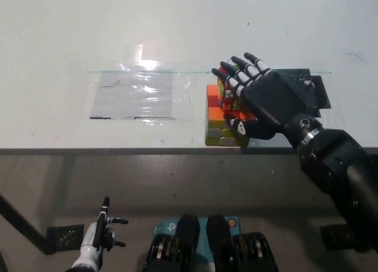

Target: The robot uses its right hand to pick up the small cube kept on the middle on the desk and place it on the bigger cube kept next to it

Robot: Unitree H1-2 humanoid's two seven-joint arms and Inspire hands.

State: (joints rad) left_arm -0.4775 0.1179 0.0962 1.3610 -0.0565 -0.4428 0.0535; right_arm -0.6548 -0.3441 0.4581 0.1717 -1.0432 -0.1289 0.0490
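Black hand (260,104): the right hand is hovering over the cubes near the front edge of the desk (177,24), with the arm coming in from the bottom right.
Fingers (239,77): they are spreading apart and pointing to the far left; they are not closing on anything that I can see.
Small cube (225,92): only a part of it is showing between the fingers, with red, green and yellow squares; it is sitting on top of the big cube, but the palm is covering most of it, so I cannot tell if the hand is touching it.
Big cube (215,118): it is standing on the desk very near the front edge, under the hand, showing orange, yellow and white squares.
Plastic sheet (134,95): it is lying flat on the desk, to the left of the cubes, and it is shining in the light.
Black plate (307,86): it is lying flat to the right of the cubes, partly under the hand.
White hand (97,236): the left hand is resting low at the bottom left, below the desk, with fingers apart and holding nothing.
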